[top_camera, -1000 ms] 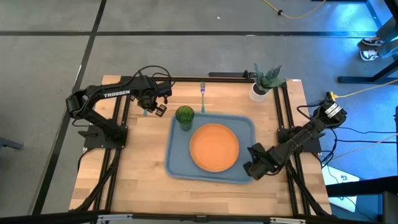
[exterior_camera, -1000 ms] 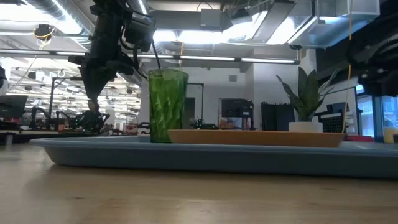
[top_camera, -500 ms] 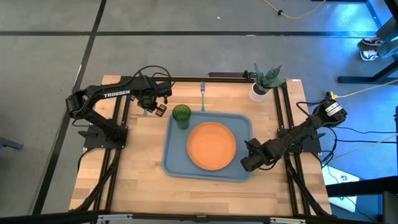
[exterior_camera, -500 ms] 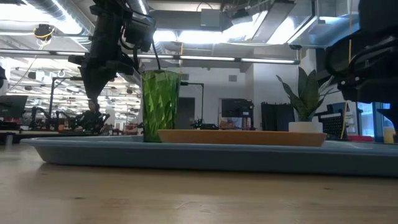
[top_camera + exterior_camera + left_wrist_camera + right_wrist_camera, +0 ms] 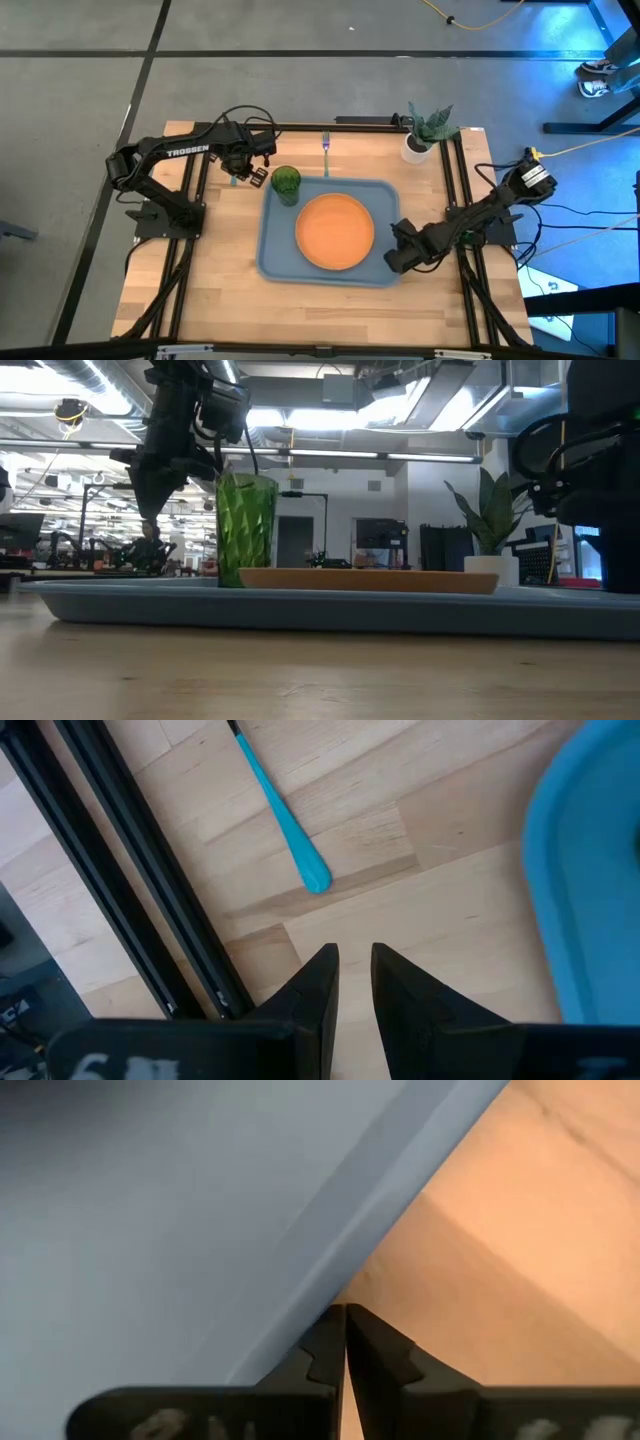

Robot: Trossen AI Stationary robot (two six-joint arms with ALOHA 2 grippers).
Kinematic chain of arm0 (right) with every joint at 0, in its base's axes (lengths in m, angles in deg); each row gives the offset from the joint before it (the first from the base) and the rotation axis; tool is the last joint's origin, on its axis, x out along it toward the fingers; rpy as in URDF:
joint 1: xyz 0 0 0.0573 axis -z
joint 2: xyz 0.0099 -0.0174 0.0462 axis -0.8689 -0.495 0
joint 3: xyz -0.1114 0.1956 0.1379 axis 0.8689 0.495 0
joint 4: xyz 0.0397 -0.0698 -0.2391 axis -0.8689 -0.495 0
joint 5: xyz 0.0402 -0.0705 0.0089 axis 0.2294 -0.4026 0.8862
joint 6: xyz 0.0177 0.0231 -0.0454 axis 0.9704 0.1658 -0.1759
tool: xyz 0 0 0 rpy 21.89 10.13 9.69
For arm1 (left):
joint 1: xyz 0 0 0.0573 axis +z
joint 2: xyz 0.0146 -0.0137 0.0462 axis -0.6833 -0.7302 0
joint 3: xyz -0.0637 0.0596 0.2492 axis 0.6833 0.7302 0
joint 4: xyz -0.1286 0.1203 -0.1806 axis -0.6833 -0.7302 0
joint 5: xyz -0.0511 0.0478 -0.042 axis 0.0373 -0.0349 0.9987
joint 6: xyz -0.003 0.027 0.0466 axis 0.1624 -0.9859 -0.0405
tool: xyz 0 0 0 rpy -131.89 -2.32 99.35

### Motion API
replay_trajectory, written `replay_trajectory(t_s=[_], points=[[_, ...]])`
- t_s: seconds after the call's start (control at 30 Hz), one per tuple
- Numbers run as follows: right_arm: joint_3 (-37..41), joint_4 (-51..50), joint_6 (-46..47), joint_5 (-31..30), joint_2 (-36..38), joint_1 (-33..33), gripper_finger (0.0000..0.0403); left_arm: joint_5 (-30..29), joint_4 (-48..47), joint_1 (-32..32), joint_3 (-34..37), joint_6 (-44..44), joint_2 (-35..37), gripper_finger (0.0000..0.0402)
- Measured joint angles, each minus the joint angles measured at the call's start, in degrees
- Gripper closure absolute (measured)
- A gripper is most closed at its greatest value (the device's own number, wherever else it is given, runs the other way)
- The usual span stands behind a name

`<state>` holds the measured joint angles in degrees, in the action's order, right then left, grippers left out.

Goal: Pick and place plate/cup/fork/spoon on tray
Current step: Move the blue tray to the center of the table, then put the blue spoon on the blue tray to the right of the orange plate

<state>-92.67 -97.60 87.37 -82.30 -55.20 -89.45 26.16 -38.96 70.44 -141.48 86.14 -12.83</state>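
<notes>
The blue-grey tray [image 5: 278, 262] lies flat on the wooden table, with the orange plate [image 5: 335, 232] at its middle and the green cup [image 5: 287, 183] upright in its far left corner. My right gripper [image 5: 393, 262] is shut and sits low at the tray's right rim, near the near right corner. My left gripper [image 5: 255, 176] hovers by the tray's far left corner, its fingers a narrow gap apart and empty. The spoon's teal handle [image 5: 285, 830] lies on the table just beyond it. The fork [image 5: 326, 150] lies on the table beyond the tray's far rim. My right gripper [image 5: 346, 1330] meets the outer edge of the tray's right rim [image 5: 335, 1285] with the tips of its shut fingers. The fingers come low from the table's right side. The tray lies flat on the table.
A white pot with a green plant [image 5: 425, 130] stands at the table's far right corner. Black frame rails run along the left and right edges. Bare wood lies in front of the tray and to its left.
My right gripper has gone toward the table's left edge with its shut fingers against the tray's right rim. The tray has slid left along the table, carrying the plate and the upright cup closer to my left gripper.
</notes>
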Motion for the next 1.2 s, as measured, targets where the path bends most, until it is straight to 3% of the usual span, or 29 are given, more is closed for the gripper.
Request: replay_trajectory(t_s=[0.17, 0.4, 0.8, 1.2], points=[[-0.3, 0.0, -0.1, -4.4, -0.1, 0.2, 0.0382, 0.0, 0.0, 0.0, 0.0, 0.0, 0.0, 0.0345], [-1.6, -1.8, 0.1, 5.9, 0.5, -1.2, 0.0382, -0.1, -1.2, 0.0, 0.0, 0.1, 0.0, 0.0345], [-20.5, -30.9, 0.0, 3.2, 2.4, -3.4, 0.0382, -1.5, -3.1, 3.2, -0.1, 5.1, 4.4, 0.0345], [-34.1, -40.1, 0.0, 0.7, 2.5, -2.2, 0.0382, -3.8, -2.1, 9.3, 0.0, 6.3, 5.2, 0.0345]])
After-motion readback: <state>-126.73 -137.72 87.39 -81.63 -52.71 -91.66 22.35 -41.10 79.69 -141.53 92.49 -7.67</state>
